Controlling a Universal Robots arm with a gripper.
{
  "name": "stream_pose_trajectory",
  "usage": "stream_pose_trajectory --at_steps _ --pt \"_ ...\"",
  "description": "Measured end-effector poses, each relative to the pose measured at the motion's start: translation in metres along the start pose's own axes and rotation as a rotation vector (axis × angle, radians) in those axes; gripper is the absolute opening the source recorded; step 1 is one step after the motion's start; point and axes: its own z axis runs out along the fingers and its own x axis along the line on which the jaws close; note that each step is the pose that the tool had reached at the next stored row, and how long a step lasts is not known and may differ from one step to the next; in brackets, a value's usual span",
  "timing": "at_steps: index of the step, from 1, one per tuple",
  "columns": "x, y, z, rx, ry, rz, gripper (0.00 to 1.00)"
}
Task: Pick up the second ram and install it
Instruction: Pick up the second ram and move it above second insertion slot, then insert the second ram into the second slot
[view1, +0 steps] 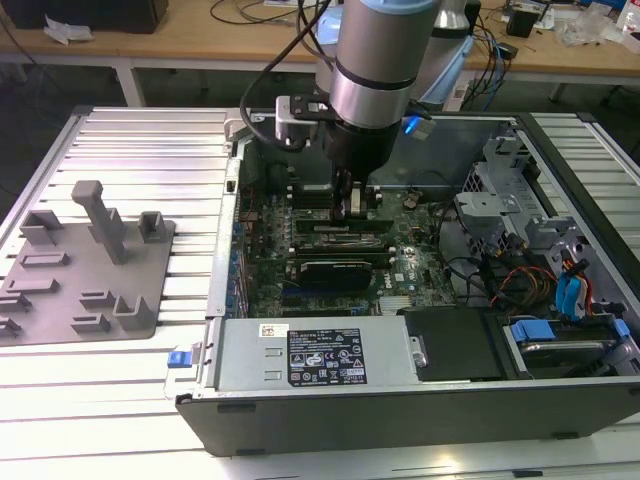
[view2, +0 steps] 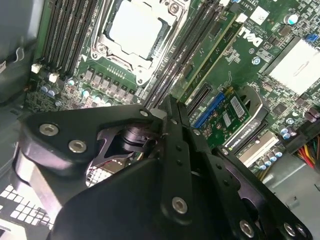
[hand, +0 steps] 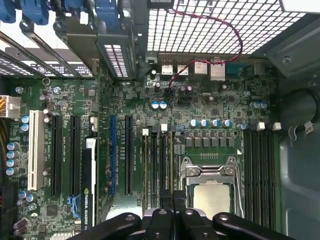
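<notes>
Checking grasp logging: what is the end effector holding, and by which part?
Cannot be told: the end effector is down at the memory slots beside the processor, its grip hidden.

From my console I count one arm (view1: 385, 60) with one end effector (view2: 170, 102), one open computer case (view1: 400, 410) and one grey fixture plate (view1: 60, 290) on the worktop (view1: 130, 150). Inside I count one silver processor (hand: 212, 197), one black expansion card (view1: 335, 270), two green memory sticks (view2: 210, 55) that I can make out, and four empty black slots (hand: 261, 170) in one bank beside the processor.
</notes>
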Motion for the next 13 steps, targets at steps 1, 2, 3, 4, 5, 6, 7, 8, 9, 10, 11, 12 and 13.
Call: stream_pose_trajectory --at_steps 1,2,3,4,5,6,7,8,9,10,11,12,13 --pt "0.0 0.0 0.0 0.0 0.0001 0.0 0.09" --pt "0.0 -0.0001 0.0001 0.0001 -0.0001 0.0 0.09" --pt "0.0 -0.0001 0.0002 0.0001 -0.0002 0.0 0.09" --pt "0.0 -0.0001 0.0003 0.0001 -0.0002 0.0 0.09" --pt "0.0 -0.0001 0.0007 0.0002 -0.0003 0.0 0.09" --pt "0.0 -0.0001 0.0007 0.0001 -0.0002 0.0 0.09" --pt "0.0 -0.0001 0.0008 0.0001 -0.0002 0.0 0.09" --pt "0.0 -0.0001 0.0008 0.0001 -0.0002 0.0 0.09" --pt "0.0 -0.0001 0.0008 0.0001 -0.0002 0.0 0.09" --pt "0.0 -0.0001 0.0008 0.0001 -0.0002 0.0 0.09" --pt "0.0 -0.0002 0.0015 0.0003 -0.0007 0.0 0.09" --pt "0.0002 -0.0002 0.0025 0.0001 0.0 0.0 0.09" --pt "0.0002 -0.0002 0.0026 0.0001 -0.0001 0.0 0.09"
